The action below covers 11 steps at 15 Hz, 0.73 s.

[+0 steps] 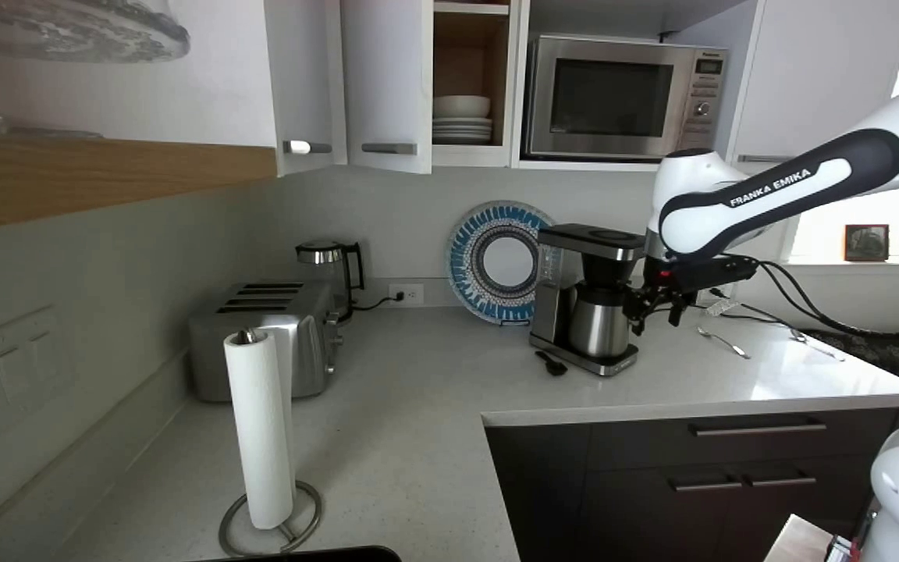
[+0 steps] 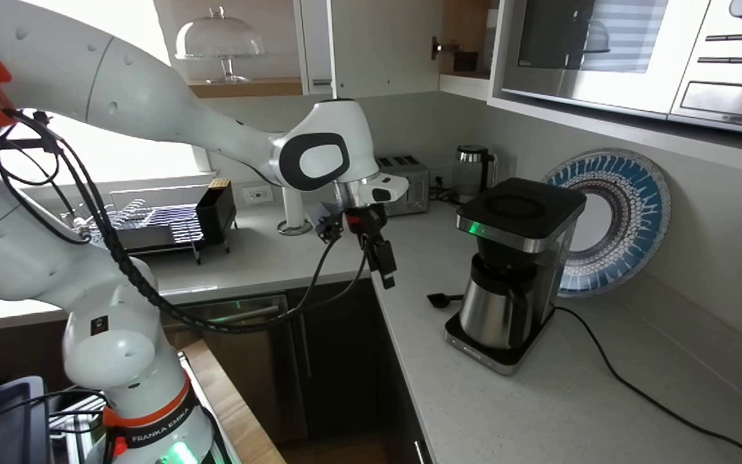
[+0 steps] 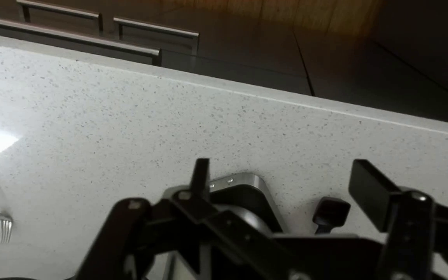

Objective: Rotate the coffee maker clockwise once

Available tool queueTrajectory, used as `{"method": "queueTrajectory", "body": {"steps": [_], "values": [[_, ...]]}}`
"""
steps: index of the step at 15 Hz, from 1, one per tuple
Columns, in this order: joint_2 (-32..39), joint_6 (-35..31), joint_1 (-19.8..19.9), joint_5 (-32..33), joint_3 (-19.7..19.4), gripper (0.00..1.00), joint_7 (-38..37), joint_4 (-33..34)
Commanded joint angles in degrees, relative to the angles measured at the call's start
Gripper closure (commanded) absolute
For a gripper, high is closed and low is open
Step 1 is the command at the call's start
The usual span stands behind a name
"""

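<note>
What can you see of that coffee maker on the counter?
The boxy coffee maker has a flat black top edged in silver, with a green light at the front. A steel-looking, dark-handled carafe sits on the silver-edged black base. It stands upright on the pale counter, a patterned plate behind it and a black cord trailing from behind. In an exterior view, the gripper hangs clear of it.
</note>
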State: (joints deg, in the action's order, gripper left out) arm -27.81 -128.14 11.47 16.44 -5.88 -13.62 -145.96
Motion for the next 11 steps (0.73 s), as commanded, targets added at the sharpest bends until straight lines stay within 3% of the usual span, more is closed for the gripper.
{"method": "queueTrajectory", "body": {"steps": [1,3,4,11], "values": [[-8.4,0.4,1.8,-0.6,2.4,0.00,-4.1,-5.0],[-11.9,-0.1,2.7,-1.2,3.1,0.00,-6.5,-6.8],[-7.0,0.1,2.3,-0.7,2.9,0.00,-4.0,-3.3],[-11.0,-0.1,3.1,-0.9,3.4,0.00,-5.3,-5.8]]}}
